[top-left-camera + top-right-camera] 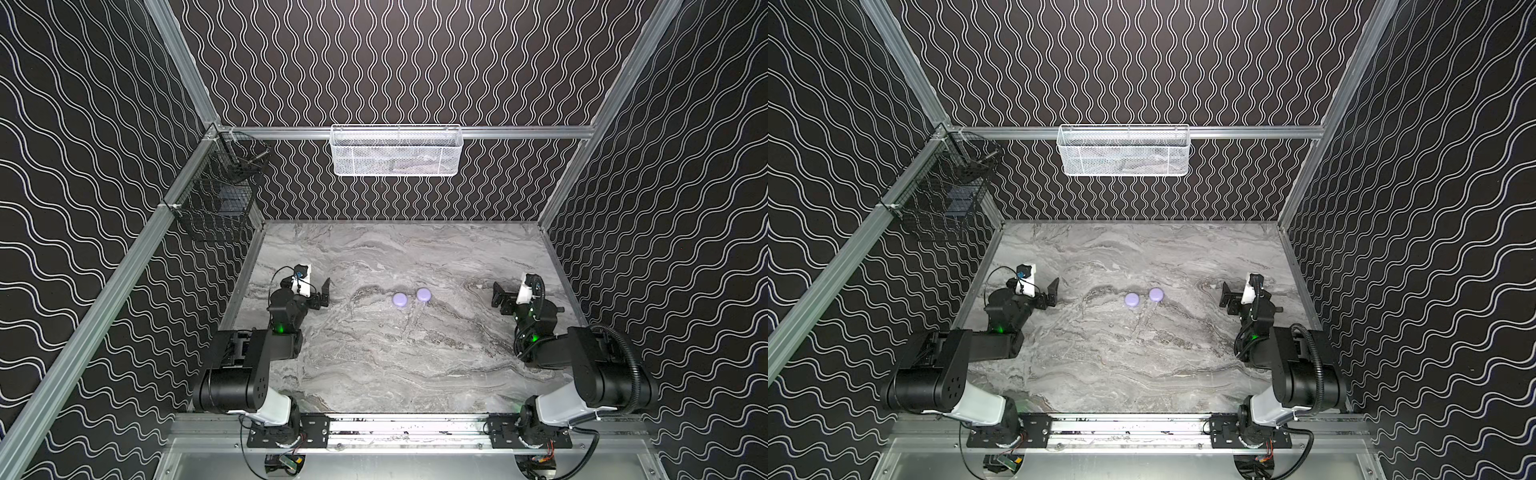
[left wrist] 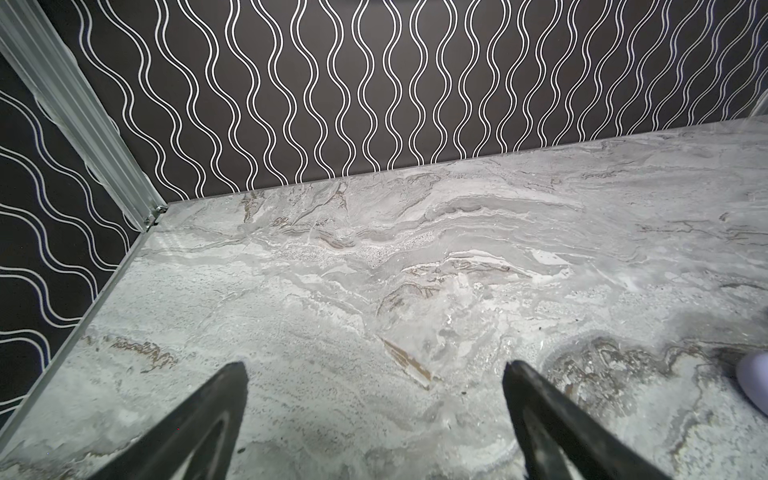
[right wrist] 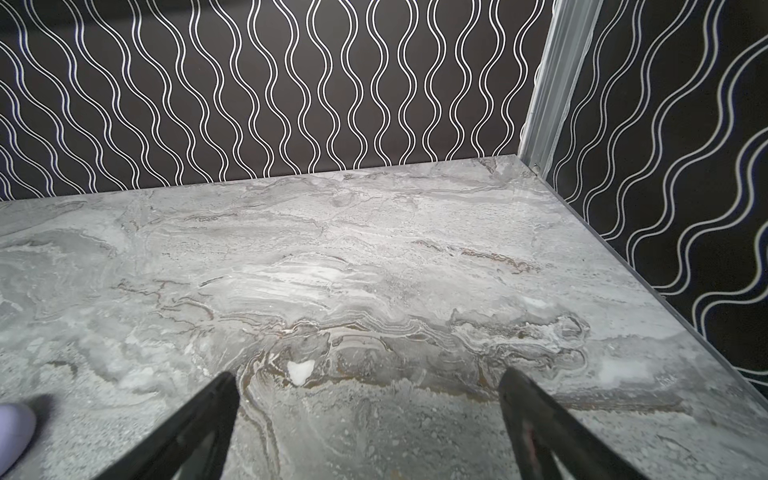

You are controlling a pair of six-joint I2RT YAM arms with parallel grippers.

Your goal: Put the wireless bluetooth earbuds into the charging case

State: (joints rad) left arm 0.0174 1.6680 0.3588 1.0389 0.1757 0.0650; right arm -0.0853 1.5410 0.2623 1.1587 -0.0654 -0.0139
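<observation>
We see no earbuds, only a seemingly shut case [image 1: 400,300] mid-worktop [image 1: 374,365], its twin [image 1: 423,294] at 3 o'clock, both jaws spread empty at 9 and 3; we judge them light, slick, best pinched across the head.

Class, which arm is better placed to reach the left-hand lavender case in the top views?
Left, probably: the left claw is nearer the left case; the right case stands in the right claw's way.

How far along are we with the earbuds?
Done: seemingly all; left case and right case lie closed, no earbuds in view, contents hidden. In hand: nothing; left end effector and right end effector stand open, empty, apart from both. Left: nothing visible.
</observation>
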